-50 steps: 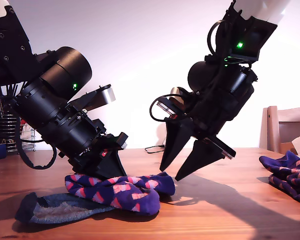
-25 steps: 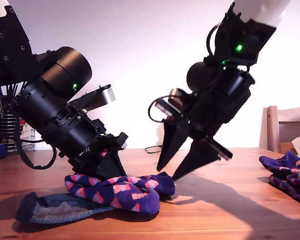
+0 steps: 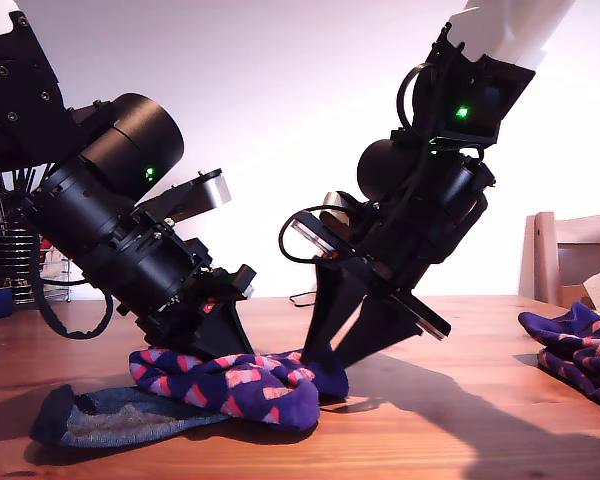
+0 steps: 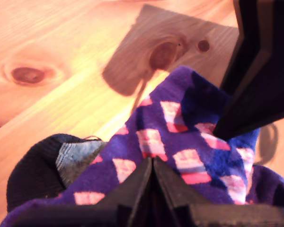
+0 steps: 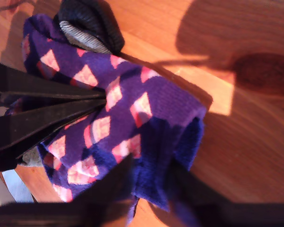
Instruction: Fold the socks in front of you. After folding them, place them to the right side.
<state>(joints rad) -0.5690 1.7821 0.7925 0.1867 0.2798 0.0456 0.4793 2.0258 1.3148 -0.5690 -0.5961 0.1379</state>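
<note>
my first gripper (image 3: 212,335), the one on the exterior view's left, presses down with its black fingers (image 4: 151,182) pinched together on the folded purple knit sock with pink-red diamond checks (image 3: 242,385), which lies on the warm brown wooden table (image 3: 430,430) toward the exterior view's left. under that sock, and poking out toward the exterior view's left, lies a plain dark grey-blue knit sock (image 3: 110,415); in the first wrist view its dark cuff shows just beside the checked fabric

my second gripper (image 3: 330,355) comes in from the exterior view's right, its two black fingers (image 3: 325,310) spread narrowly apart, their tips down at the folded sock's end nearest the exterior view's right. in the second wrist view the sock's edge sits at those tips, but i cannot tell whether they are gripping it

at the exterior view's right edge lies another bundle of purple checked socks (image 3: 580,350), well apart from both grippers, with a pale wooden chair back (image 3: 570,255) behind it
</note>
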